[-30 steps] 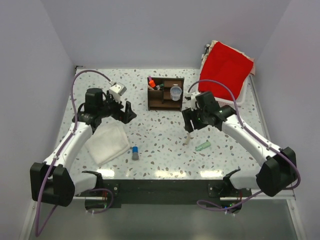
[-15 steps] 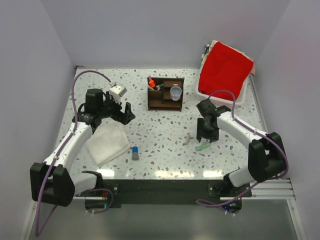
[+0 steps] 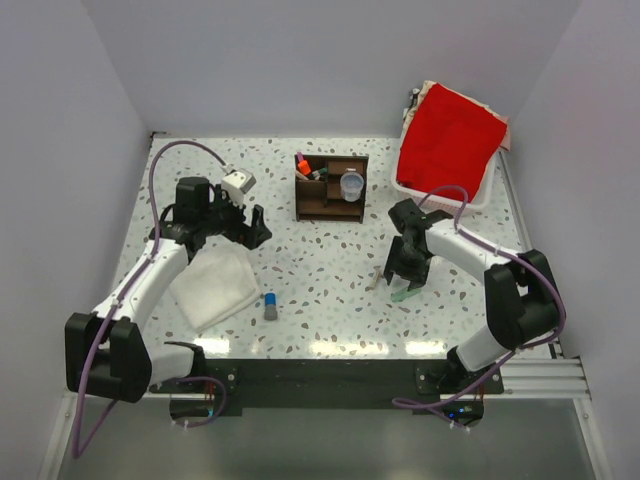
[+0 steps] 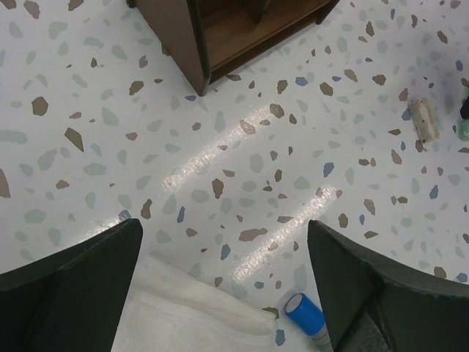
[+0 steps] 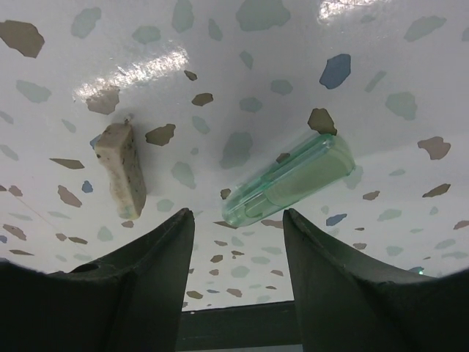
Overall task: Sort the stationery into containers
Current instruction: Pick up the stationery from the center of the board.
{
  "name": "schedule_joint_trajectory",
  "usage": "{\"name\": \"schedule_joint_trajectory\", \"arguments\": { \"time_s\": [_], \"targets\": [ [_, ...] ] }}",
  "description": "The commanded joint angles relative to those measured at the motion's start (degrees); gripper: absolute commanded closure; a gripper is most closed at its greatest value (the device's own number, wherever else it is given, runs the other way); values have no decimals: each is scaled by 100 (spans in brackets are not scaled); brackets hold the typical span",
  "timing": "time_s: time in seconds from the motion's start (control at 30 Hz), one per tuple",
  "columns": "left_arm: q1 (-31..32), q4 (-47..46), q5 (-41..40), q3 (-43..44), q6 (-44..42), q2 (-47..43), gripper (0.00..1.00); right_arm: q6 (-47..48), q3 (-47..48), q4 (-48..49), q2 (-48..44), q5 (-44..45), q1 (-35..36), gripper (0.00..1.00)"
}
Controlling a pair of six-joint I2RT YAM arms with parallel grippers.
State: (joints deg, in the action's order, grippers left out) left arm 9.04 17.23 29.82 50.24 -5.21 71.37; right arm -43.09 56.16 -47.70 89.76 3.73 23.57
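The dark brown wooden organizer point(image 3: 331, 187) stands at the back middle of the table, holding an orange-and-black highlighter point(image 3: 301, 166) and a round bluish pot point(image 3: 351, 184); its corner shows in the left wrist view point(image 4: 220, 29). My right gripper point(image 3: 405, 272) is open just above the mint-green cap-like piece point(image 5: 289, 180), which lies on the table point(image 3: 320, 270) a little beyond my fingertips point(image 5: 183, 220). A pale speckled eraser-like stick point(image 5: 121, 169) lies beside it. My left gripper point(image 3: 252, 226) is open and empty. The blue-capped grey stick point(image 3: 270, 305) lies near the front, seen also in the left wrist view point(image 4: 308, 315).
A white folded cloth point(image 3: 213, 285) lies under the left arm, its edge in the left wrist view point(image 4: 190, 312). A white basket with red cloth point(image 3: 450, 140) stands at the back right. Grey walls close in the table on three sides.
My right arm swung from near the organizer forward and right, then lowered over the mint-green piece. My left arm barely moved.
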Motion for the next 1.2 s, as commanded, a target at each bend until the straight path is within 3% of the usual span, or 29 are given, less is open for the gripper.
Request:
{"name": "schedule_joint_trajectory", "arguments": {
  "time_s": [0.0, 0.67, 0.93, 1.17],
  "targets": [
    [1, -247, 85, 267, -6, 34, 0, -446, 150, -248, 24, 164, -2, 46],
    [1, -379, 59, 214, -33, 166, 0, -551, -579, -283, 7, 269, -2, 50],
    [1, -466, 155, 162, 47, 175, 0, 388, -1045, 876, -502, -170, -2, 48],
    [1, -528, 208, 153, 108, 193, 0, 592, -1441, 1140, -925, 57, -2, 51]
  ]
}}
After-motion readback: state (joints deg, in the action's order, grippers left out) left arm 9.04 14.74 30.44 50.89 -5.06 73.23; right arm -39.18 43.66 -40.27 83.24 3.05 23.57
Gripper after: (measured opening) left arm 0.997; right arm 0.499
